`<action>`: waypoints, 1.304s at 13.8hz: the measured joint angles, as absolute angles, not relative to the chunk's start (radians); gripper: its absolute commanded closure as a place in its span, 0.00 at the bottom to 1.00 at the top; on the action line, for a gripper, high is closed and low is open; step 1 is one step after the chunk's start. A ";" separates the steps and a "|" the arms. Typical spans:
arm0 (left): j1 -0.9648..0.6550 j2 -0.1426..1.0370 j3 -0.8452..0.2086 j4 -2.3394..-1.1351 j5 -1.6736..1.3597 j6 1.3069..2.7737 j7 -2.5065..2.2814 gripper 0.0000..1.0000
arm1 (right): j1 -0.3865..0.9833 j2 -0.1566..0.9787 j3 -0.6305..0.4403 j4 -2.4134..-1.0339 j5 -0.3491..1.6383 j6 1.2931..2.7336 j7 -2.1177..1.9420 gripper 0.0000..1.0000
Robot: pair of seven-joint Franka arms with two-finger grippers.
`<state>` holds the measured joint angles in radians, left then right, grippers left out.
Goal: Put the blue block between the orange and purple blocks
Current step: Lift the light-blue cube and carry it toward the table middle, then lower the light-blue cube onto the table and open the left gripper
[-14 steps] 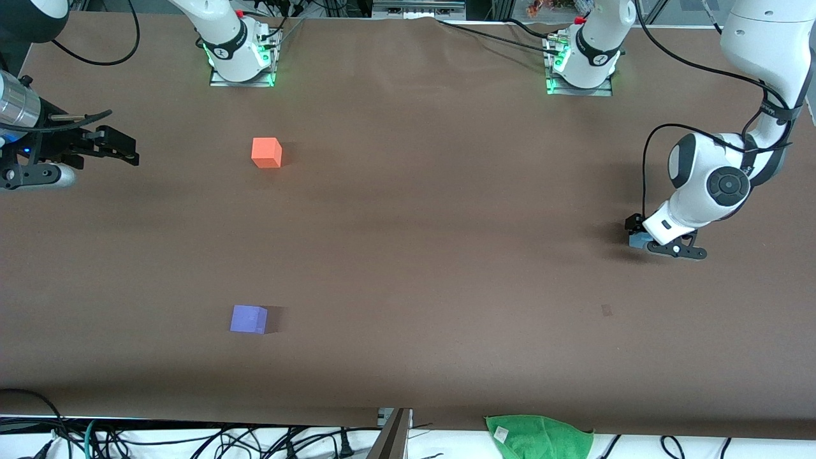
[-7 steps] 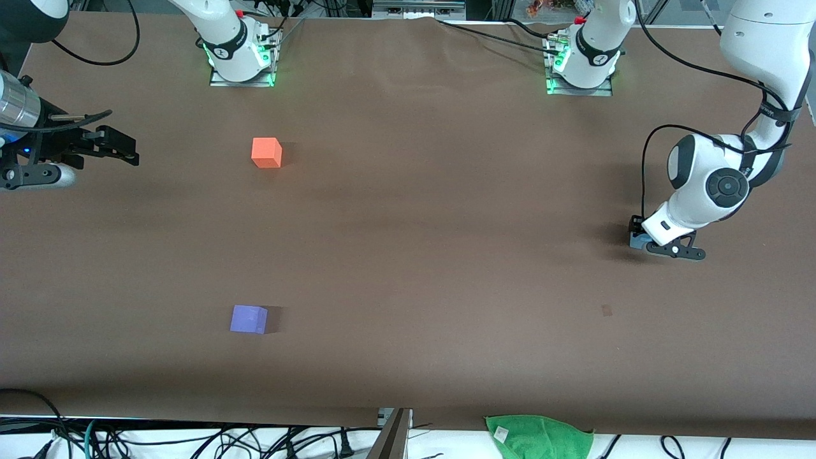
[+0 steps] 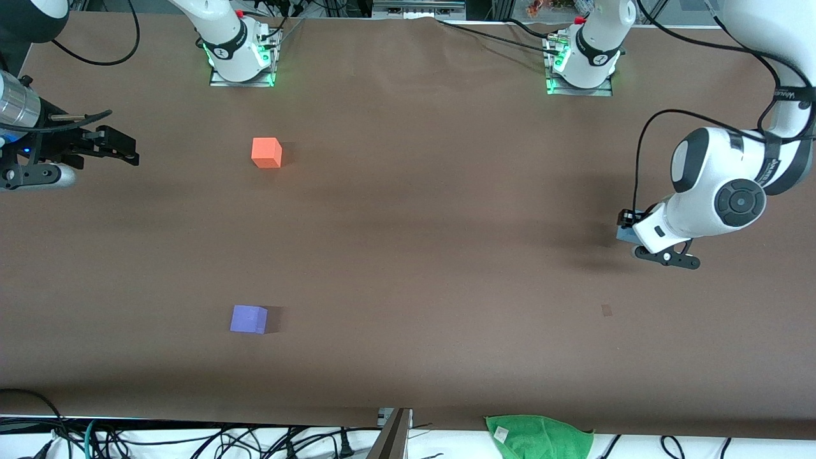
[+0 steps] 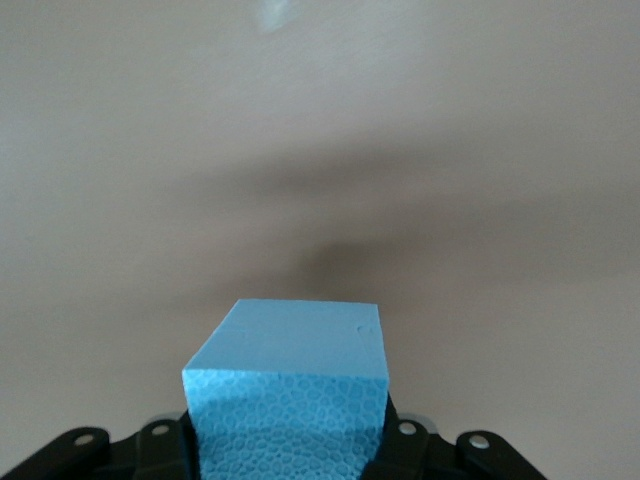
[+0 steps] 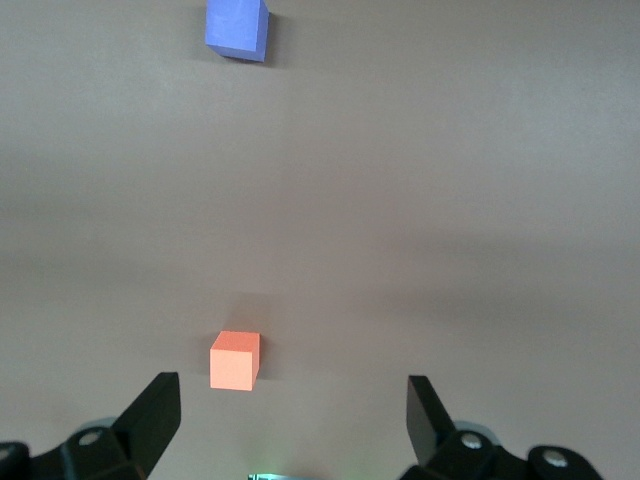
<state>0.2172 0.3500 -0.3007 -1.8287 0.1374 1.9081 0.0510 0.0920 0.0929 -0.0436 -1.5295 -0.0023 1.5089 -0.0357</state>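
Left gripper (image 3: 631,237) is clamped on the blue block (image 4: 288,385), well apart from the orange block (image 3: 266,153) and purple block (image 3: 248,319) toward the right arm's end; right gripper (image 5: 290,410) waits wide open.

Hidden and cut-off parts

In the front view the left pincer (image 3: 639,245) is mostly covered by its own wrist, so the blue block (image 3: 623,233) shows only as a sliver at the wrist's edge, and whether it touches the counter (image 3: 414,255) cannot be told there. In the left wrist view the block's (image 4: 290,400) lower part and the fingers (image 4: 400,450) run off the picture's edge. The right pincer (image 3: 118,146) is partly cut off at the front view's edge, its arm out of frame. A green cloth (image 3: 539,437) is clipped by the bottom edge. The right wrist view trims the finger (image 5: 150,425) bases.
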 measured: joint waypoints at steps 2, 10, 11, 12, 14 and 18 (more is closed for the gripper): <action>0.156 0.350 -0.324 -1.747 0.099 1.828 -0.035 0.81 | 0.092 0.093 -0.044 -1.529 -0.002 1.509 -0.036 0.00; -0.269 0.572 -0.332 -1.498 0.083 1.810 -0.548 0.81 | 0.092 0.093 -0.044 -1.529 -0.002 1.509 -0.036 0.00; -0.303 0.618 -0.331 -1.470 0.083 1.836 -0.601 0.81 | 0.092 0.093 -0.044 -1.529 -0.002 1.509 -0.036 0.00; -0.335 0.659 -0.331 -1.455 0.083 1.886 -0.650 0.80 | 0.092 0.093 -0.044 -1.529 -0.002 1.509 -0.036 0.00; -0.400 0.734 -0.326 -1.446 0.083 2.008 -0.739 0.80 | 0.092 0.093 -0.044 -1.529 -0.002 1.509 -0.036 0.00; -0.489 0.835 -0.311 -1.437 0.122 2.148 -0.818 0.68 | 0.092 0.093 -0.044 -1.529 -0.002 1.509 -0.036 0.00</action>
<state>-0.4891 0.8355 -0.3111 -1.4368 0.1218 2.1479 -0.8176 0.0917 0.0930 -0.0436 -1.5291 -0.0023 1.5089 -0.0357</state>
